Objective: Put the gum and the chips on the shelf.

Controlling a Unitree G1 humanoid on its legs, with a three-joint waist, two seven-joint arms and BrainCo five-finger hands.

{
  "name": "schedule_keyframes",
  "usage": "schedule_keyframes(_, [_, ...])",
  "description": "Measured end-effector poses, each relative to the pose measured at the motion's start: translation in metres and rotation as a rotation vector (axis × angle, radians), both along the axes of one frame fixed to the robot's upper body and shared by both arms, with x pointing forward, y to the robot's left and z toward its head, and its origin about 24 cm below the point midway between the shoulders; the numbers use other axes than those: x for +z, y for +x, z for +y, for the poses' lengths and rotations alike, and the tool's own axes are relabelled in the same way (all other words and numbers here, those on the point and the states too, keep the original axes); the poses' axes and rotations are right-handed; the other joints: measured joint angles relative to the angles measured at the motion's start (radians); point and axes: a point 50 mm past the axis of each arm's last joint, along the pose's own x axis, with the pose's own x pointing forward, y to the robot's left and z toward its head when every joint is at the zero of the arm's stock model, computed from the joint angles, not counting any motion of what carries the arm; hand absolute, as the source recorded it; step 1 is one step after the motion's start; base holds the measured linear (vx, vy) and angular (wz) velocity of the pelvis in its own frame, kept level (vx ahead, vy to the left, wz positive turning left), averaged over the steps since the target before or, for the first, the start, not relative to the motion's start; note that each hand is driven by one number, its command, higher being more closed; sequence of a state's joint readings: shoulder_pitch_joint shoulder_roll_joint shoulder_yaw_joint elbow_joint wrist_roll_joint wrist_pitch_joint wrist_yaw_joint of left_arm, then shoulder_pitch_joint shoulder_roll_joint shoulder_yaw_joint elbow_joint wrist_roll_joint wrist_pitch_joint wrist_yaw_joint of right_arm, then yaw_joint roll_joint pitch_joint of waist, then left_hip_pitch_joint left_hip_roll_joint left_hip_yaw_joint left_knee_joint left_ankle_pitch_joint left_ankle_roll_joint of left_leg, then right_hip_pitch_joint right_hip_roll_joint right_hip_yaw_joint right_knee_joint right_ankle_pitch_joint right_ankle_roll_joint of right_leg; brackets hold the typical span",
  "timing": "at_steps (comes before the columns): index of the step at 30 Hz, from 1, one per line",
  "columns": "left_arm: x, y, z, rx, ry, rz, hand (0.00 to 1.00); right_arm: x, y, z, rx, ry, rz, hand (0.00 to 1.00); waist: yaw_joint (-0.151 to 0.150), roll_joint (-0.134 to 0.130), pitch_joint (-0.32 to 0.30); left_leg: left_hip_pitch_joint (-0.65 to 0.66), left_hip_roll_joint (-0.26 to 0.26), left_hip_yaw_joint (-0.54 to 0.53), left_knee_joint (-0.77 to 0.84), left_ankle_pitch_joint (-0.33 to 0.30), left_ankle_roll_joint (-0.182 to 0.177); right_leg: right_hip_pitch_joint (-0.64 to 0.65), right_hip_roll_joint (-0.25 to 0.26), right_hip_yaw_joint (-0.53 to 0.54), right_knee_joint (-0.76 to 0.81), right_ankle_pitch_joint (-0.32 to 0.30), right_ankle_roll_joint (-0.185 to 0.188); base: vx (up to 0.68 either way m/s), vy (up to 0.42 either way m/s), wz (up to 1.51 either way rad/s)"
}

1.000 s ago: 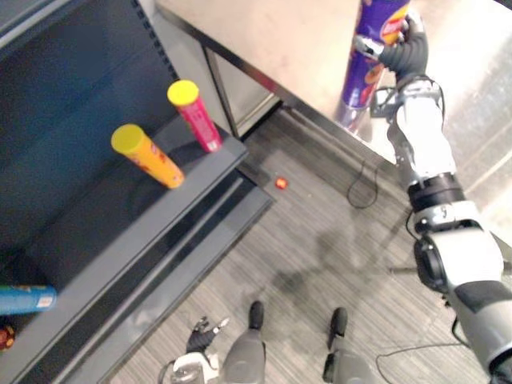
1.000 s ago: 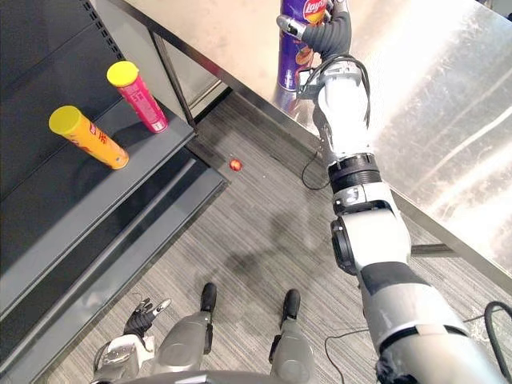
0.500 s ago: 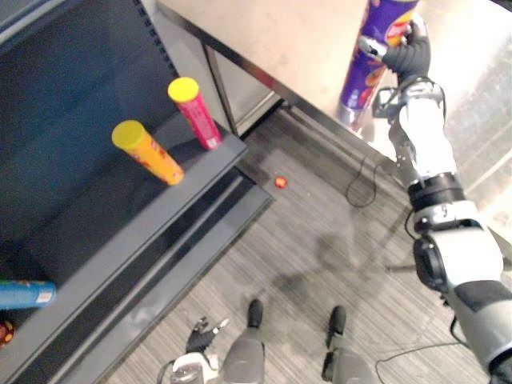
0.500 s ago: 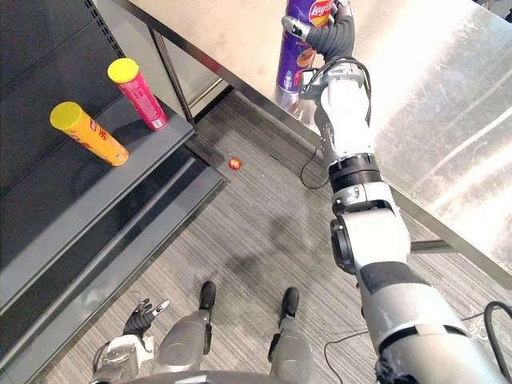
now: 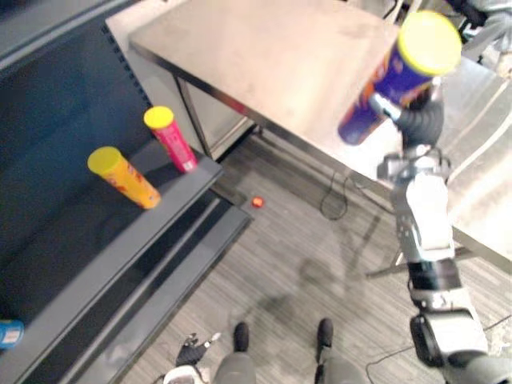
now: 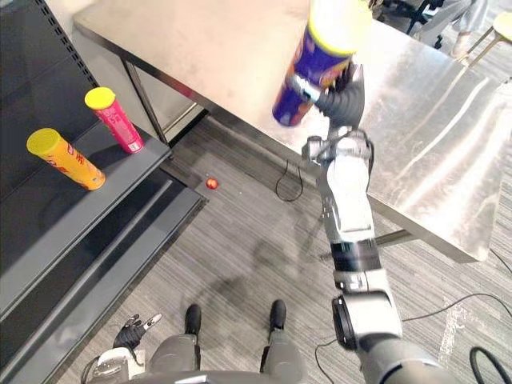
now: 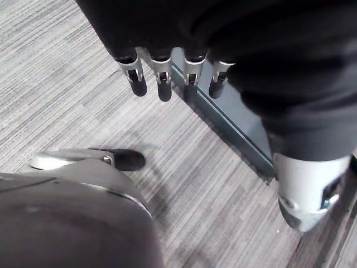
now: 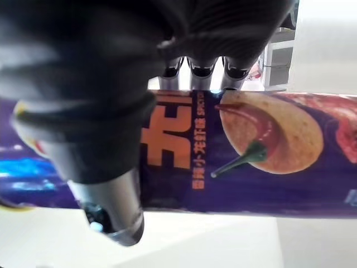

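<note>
Chips can [image 5: 382, 94], purple with a yellow lid, hangs tilted in the air in the left eye view, well apart from the shelf [image 5: 120, 232]. The right hand [image 5: 416, 120] is curled round its middle above the steel tabletop [image 5: 272, 56]. A yellow tube [image 5: 124, 178] stands on the shelf, with a pink tube [image 5: 170, 140] near the shelf's corner. A blue thing [image 5: 6, 332] shows at the shelf's end away from the tubes. A small red thing [image 5: 257, 202] lies on the floor just off the shelf's corner.

In the right eye view the left hand [image 6: 132, 328] hangs low beside the shelf's bottom ledge, holding nothing.

The left wrist view has its fingers [image 7: 162, 84] straight and relaxed over the striped floor, near the shelf's base.

In the right wrist view fingers and thumb wrap the can firmly.

By my reading the chips are picked up but not yet shelved, so the carry across and the set-down are left. I cannot pick out the gum, so that half looks undone. The two tubes crowd the shelf's corner, so the bare stretch beside them looks the safer spot.
</note>
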State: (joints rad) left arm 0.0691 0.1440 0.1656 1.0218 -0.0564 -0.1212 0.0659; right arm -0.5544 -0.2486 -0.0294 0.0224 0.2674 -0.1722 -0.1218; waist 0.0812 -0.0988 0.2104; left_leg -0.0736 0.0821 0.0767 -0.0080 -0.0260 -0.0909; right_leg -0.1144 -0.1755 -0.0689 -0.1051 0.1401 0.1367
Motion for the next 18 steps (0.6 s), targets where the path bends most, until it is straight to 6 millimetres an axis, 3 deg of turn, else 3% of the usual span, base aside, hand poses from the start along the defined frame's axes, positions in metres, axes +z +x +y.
schedule_keyframes(7, [-0.004,-0.016,0.002,-0.018,0.015,0.054,0.00,-0.038,-0.036,-0.006,0.052,-0.033,0.053,1.00,-0.027,-0.005,-0.069,0.028,0.000,0.001,-0.008,0.001,-0.002,0.022,0.001,0.002,0.000,0.000,0.000,-0.03,-0.006,-0.02])
schedule_keyframes(18, [-0.008,-0.028,0.003,-0.058,0.007,0.102,0.00,-0.088,-0.069,-0.017,0.058,-0.026,0.224,1.00,-0.051,-0.003,-0.114,0.064,-0.001,0.001,-0.008,-0.002,-0.005,0.057,0.000,0.004,0.001,-0.001,0.000,-0.02,-0.003,-0.01])
